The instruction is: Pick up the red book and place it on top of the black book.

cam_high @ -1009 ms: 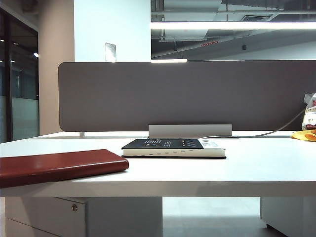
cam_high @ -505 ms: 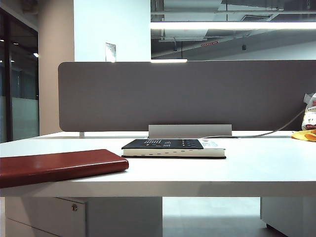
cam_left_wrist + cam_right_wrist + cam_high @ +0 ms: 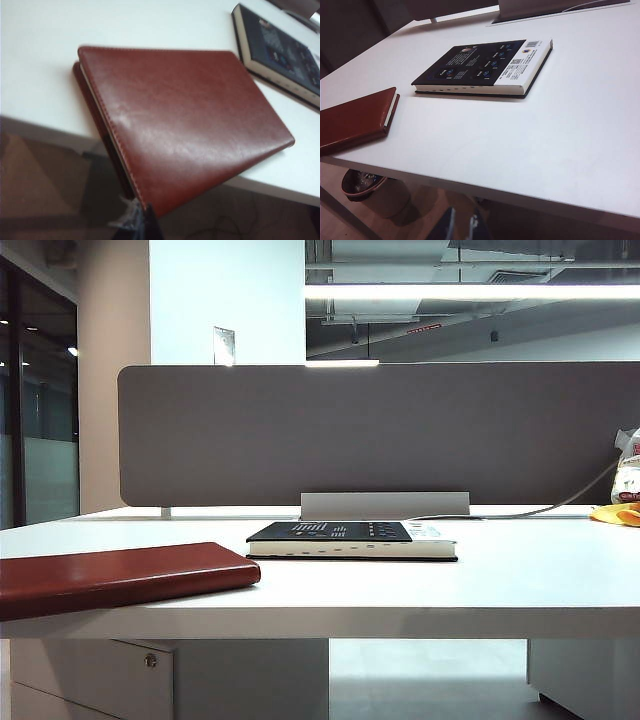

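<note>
The red book (image 3: 120, 575) lies flat at the table's front left, and one corner of it juts over the table edge in the left wrist view (image 3: 185, 120). The black book (image 3: 350, 538) with white marks lies flat mid-table, apart from it (image 3: 285, 55) (image 3: 485, 67). My left gripper (image 3: 142, 222) is shut and empty, above table height, just beside the red book's overhanging corner. My right gripper (image 3: 465, 225) hangs above table height with its fingers apart and nothing between them, well short of the black book and to the right of the red book (image 3: 355, 120). The exterior view shows neither gripper.
A grey divider panel (image 3: 380, 430) walls off the back of the white table (image 3: 520, 580). A bag and a yellow item (image 3: 629, 516) sit at the far right with a cable. A waste bin (image 3: 367, 192) stands on the floor under the table.
</note>
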Controlling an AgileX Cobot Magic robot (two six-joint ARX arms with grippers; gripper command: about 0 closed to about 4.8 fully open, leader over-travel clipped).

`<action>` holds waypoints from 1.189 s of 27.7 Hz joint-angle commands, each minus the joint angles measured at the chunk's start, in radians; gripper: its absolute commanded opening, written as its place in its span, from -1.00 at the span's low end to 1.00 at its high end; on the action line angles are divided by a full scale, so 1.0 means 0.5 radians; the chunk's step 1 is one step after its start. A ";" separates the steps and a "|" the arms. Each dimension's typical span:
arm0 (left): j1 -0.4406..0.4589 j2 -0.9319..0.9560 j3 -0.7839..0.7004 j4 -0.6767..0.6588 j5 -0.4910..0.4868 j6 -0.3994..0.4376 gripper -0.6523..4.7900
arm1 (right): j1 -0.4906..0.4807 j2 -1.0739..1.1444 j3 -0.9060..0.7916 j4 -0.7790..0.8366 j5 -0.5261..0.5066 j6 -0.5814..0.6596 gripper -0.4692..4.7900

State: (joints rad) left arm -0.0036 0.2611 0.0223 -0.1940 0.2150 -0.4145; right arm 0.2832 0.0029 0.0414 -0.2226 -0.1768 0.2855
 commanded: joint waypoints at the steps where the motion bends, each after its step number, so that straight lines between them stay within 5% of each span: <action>1: -0.015 0.097 0.000 -0.038 -0.027 -0.042 -0.77 | 0.000 0.000 0.008 0.034 0.005 0.002 -0.64; 23: -0.018 0.533 -0.002 0.170 0.208 -0.340 -0.77 | 0.000 0.000 0.008 0.034 -0.001 0.002 -0.64; 32: -0.018 0.533 -0.002 0.178 0.319 -0.653 -0.76 | 0.000 0.000 0.008 0.034 -0.001 0.002 -0.64; 33: -0.018 0.533 -0.002 0.183 0.345 -0.673 -0.56 | 0.000 0.000 0.008 0.033 -0.001 0.002 -0.64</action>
State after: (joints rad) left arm -0.0101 0.5278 0.0212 -0.1184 0.3702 -0.7353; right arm 0.2832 0.0029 0.0414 -0.2230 -0.1772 0.2855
